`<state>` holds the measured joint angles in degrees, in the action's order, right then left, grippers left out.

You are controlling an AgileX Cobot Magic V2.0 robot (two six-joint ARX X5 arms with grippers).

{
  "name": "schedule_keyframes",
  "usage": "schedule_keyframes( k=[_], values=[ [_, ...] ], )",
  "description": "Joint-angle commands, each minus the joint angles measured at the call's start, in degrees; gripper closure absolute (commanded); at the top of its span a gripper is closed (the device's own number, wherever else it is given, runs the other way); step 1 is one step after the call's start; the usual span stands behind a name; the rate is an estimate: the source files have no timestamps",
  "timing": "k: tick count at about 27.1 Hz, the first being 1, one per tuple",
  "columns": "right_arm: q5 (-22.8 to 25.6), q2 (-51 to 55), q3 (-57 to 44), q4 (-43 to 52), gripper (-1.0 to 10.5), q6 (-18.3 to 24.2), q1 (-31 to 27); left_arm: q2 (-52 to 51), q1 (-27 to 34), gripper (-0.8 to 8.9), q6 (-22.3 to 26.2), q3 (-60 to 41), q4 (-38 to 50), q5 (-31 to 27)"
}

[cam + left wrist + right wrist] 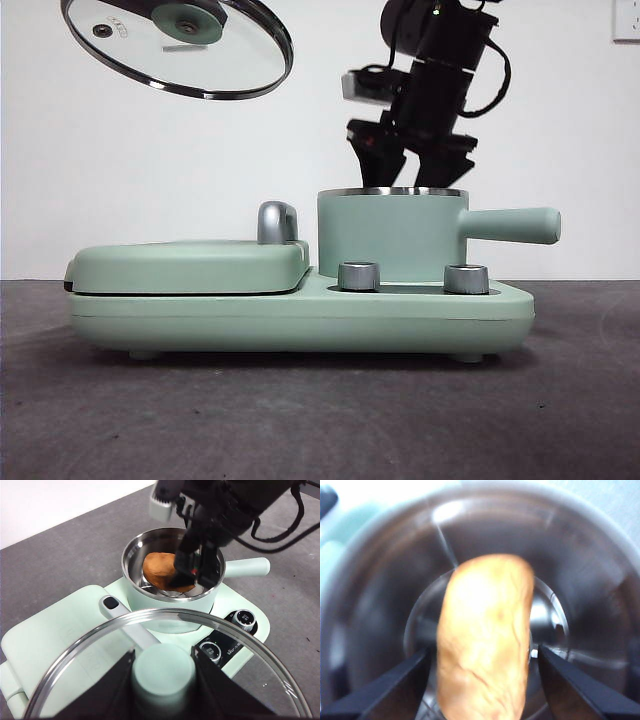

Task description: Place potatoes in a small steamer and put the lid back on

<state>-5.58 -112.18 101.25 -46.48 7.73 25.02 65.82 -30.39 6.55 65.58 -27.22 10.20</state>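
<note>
The potato (160, 565) lies inside the small steamer (390, 235), a mint-green pot with a steel rim; the front view hides the potato behind the pot wall. My right gripper (408, 175) hangs over the pot's mouth, tips at rim height. In the right wrist view its open jaws (482, 665) flank the potato (485, 630) with thin gaps on both sides. The glass lid (200, 60) hangs tilted, high at the left, away from the pot. My left gripper (162, 652) is shut on the lid's green knob (162, 677).
The steamer stands on a mint-green appliance base (300, 320) with two silver dials (358, 276) (465, 278). A closed flat grill cover (190, 265) with a chrome handle (275, 222) takes the left half. The pot's side handle (515, 225) sticks out to the right.
</note>
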Motion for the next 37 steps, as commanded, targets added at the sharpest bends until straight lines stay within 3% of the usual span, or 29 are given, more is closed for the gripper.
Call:
schedule_keyframes(
  k=[1, 5, 7, 20, 31, 37],
  values=[
    [-0.66, 1.03, 4.07, -0.44, 6.1, 0.63, 0.35, -0.02, -0.20, 8.00, -0.24, 1.09, 1.53, -0.07],
    [-2.93, 8.44, 6.14, -8.55, 6.1, -1.79, 0.35, -0.02, -0.20, 8.00, -0.24, 1.07, 1.55, -0.07],
    [-3.02, 14.53, 3.41, -8.20, 6.1, -1.77, 0.79, -0.02, -0.20, 8.00, -0.24, 1.09, 1.53, -0.07],
    [-2.38, 51.47, -38.80, 14.16, 6.2, -4.22, 0.79, 0.00, -0.22, 8.00, -0.24, 1.09, 1.49, -0.02],
    [-4.07, 71.63, -63.08, 16.04, 6.2, -5.03, 0.79, 0.79, -0.26, 8.00, -0.24, 1.09, 1.73, 0.00],
    [-6.69, 78.05, -66.93, 13.77, 6.2, -7.80, 0.79, 3.15, -0.92, 8.00, -0.22, 1.09, 4.50, 0.37]
  ],
)
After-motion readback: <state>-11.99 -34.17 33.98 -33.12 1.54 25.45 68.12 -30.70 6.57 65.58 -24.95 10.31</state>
